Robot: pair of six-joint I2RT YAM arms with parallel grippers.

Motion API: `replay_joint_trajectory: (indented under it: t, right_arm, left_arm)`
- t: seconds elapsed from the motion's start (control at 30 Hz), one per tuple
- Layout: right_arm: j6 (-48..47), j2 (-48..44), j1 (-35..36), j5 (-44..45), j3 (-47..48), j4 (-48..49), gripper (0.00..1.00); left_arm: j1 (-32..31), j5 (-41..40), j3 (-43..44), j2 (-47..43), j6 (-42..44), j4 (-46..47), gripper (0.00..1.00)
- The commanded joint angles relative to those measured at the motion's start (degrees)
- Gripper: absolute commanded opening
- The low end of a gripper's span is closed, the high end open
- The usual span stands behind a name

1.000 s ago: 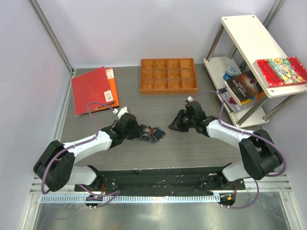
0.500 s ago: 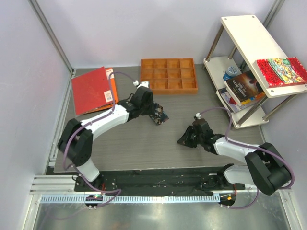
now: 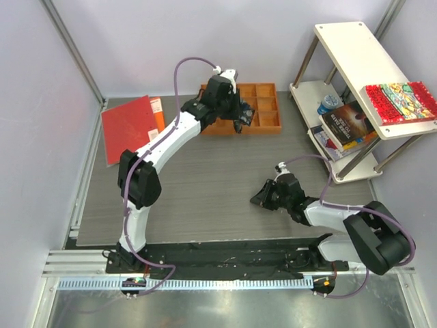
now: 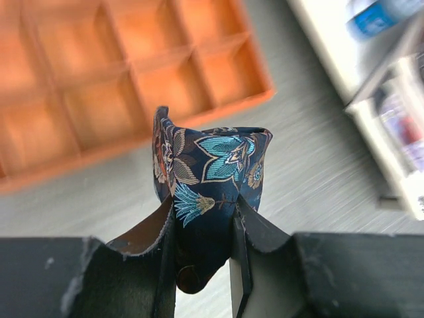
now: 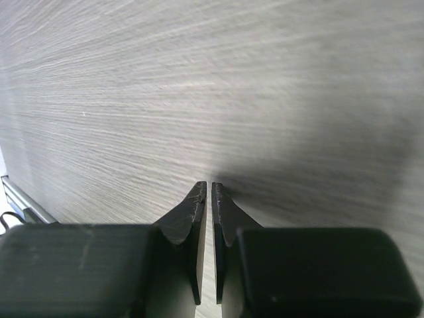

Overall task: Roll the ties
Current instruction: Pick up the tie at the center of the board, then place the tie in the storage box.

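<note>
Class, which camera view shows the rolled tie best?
Left wrist: the tie shows large in mid-frame, pinched between the fingers. Top external shows only a small dark bundle at the tray. Right wrist shows none of it.

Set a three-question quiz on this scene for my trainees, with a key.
1. True or false: the left gripper holds the tie, rolled up.
2. The right gripper is: A) wide open; B) nearly shut and empty; C) shut on the tie.
3. What orange thing lies just beyond the tie?
Key: 1 true; 2 B; 3 the tray.
</note>
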Motion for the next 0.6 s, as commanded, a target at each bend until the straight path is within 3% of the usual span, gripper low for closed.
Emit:
replay_joint_trajectory:
  t: [0.0,0.13,0.23,0.43,0.57]
  right_arm:
    - [-3.83,4.67,0.19,-0.26,0.51,-0.64,0.13]
    - [-4.01,4.59,0.28,-0.62,0.34,-0.29,0.13]
    - [-4.18,4.86,0.19,-1.14,0.16,0.24,0.13]
    - [-4.97,7.40,0.28,-3.60,0.60,1.64,0.13]
    - [-5.06,7.85,0.28,-3.96,0.77,2.26,0.13]
  left_arm:
    - [1.09,5.82,12.02,3.37,2.32,-2.94,0.00]
    - [2.41,6.01,21.87,7.51,1.79,-3.48,0.00]
    - [4.17,6.88,21.89,8.92,0.04,0.56,0.00]
    - [9.18,12.59,20.48,14.00,-5.77,14.26,0.00]
    - [12.51,22.58,24.60,22.26,-11.37,23.67,0.00]
